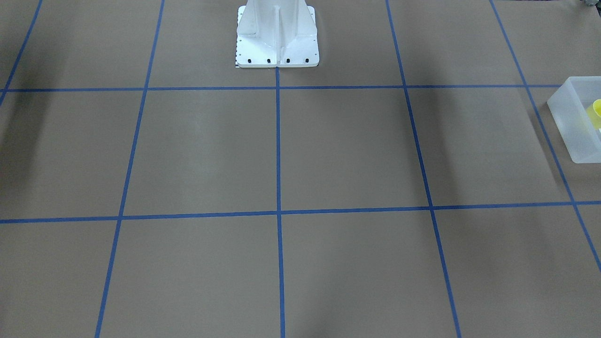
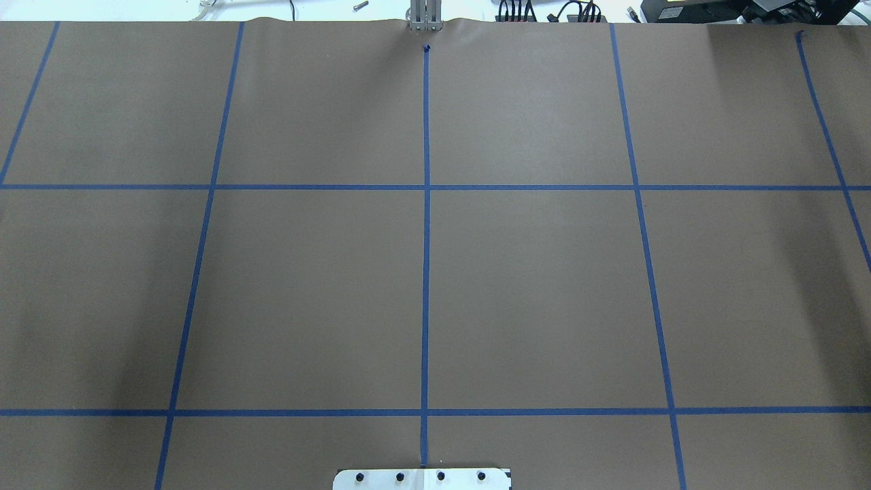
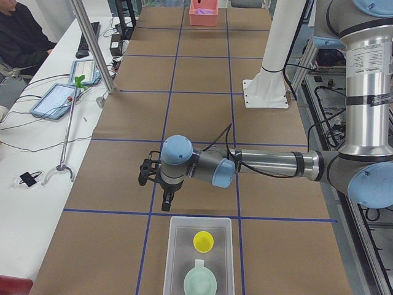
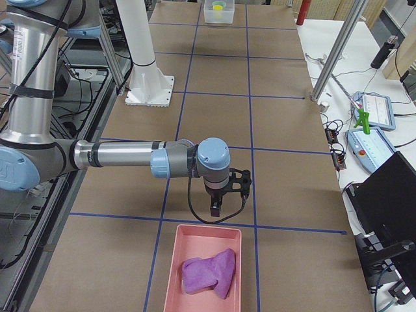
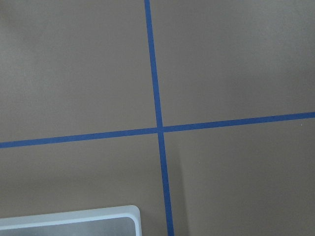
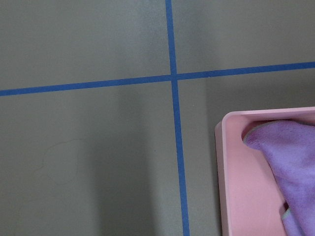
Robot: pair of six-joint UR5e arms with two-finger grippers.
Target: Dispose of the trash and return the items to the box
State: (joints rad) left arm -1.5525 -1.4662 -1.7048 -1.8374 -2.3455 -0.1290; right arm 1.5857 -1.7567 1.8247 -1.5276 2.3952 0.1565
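Observation:
The frosted white box (image 3: 199,219) stands at the near end of the table in the exterior left view. The yellow cup (image 3: 203,241) and the mint-green bowl (image 3: 201,283) lie inside it. The box edge (image 1: 570,122) and the cup (image 1: 597,112) also show at the right border of the front view, and a box corner (image 5: 74,216) shows in the left wrist view. My left gripper (image 3: 167,203) hangs just beyond the box's far rim, holding nothing I can see. My right gripper (image 4: 215,209) hangs just before a pink tray. I cannot tell whether either gripper is open or shut.
A pink tray (image 4: 172,273) holds a purple cloth (image 4: 208,273) at the table's right end; both show in the right wrist view, tray (image 6: 221,172) and cloth (image 6: 290,162). A white mounting post (image 1: 277,33) stands at the table's edge. Blue tape lines grid the brown surface.

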